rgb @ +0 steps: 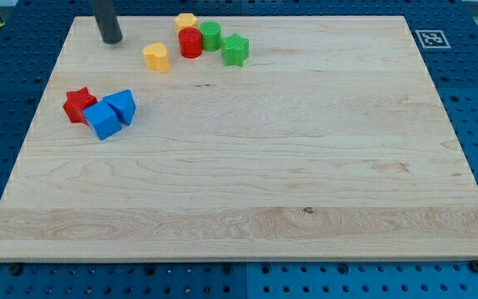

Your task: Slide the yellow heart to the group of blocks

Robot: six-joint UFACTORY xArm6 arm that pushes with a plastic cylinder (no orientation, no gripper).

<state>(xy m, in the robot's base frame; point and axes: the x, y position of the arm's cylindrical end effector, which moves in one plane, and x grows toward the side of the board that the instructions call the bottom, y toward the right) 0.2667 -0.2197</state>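
Note:
The yellow heart point(157, 57) lies near the board's top, a little left of centre. Just to its right stands a group: a yellow hexagon point(187, 22), a red cylinder point(191, 42), a green cylinder point(211, 36) and a green star point(235, 50). A small gap separates the heart from the red cylinder. My tip point(111, 39) rests on the board to the upper left of the heart, about a block's width away, touching nothing.
A second cluster sits at the view's left: a red star point(79, 105), a blue cube point(102, 120) and a blue triangular block point(122, 105). The wooden board point(247, 166) lies on a blue pegboard table. A marker tag point(430, 38) is at the top right corner.

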